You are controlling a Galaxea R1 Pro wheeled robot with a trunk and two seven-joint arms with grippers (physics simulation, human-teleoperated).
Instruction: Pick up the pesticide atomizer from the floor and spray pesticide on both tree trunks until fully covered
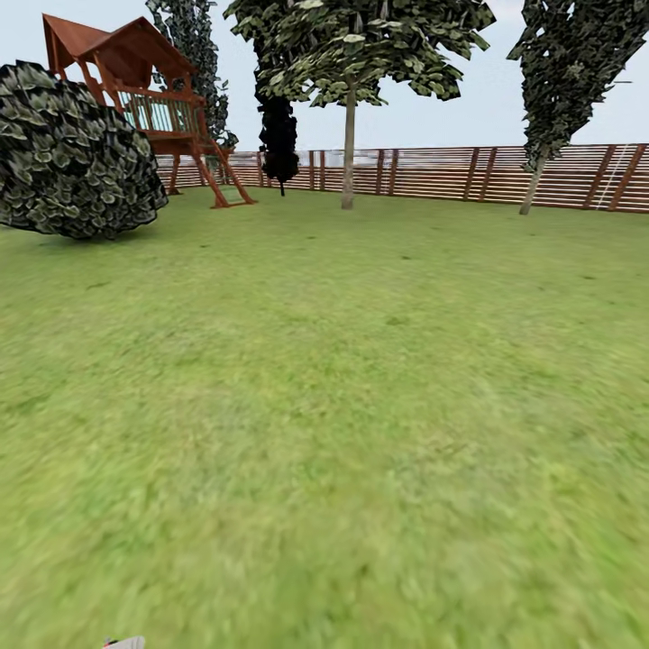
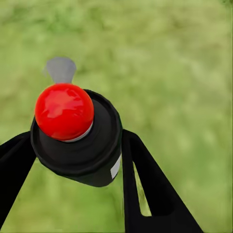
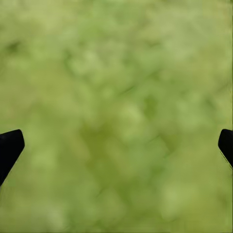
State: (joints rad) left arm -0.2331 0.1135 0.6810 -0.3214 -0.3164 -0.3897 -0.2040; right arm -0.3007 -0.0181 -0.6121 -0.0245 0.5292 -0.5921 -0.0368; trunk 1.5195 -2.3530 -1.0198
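The pesticide atomizer (image 2: 92, 155), a black can with a red round cap (image 2: 64, 110) and a grey nozzle (image 2: 60, 69), sits between the two black fingers of my left gripper (image 2: 77, 150), which is shut on it above the grass. A grey tip of the atomizer (image 1: 123, 643) peeks in at the head view's lower edge. My right gripper (image 3: 116, 145) is open over bare lawn, holding nothing. Far across the garden stand two trees: one with a straight grey-tan trunk (image 1: 348, 153) near the middle of the fence, one with a leaning trunk (image 1: 533, 187) at the right.
A wide green lawn (image 1: 342, 379) stretches ahead to a brown slatted fence (image 1: 433, 171). A large round bush (image 1: 72, 153) stands at the left, a wooden play tower (image 1: 153, 99) behind it, and a dark narrow tree (image 1: 279, 135) by the fence.
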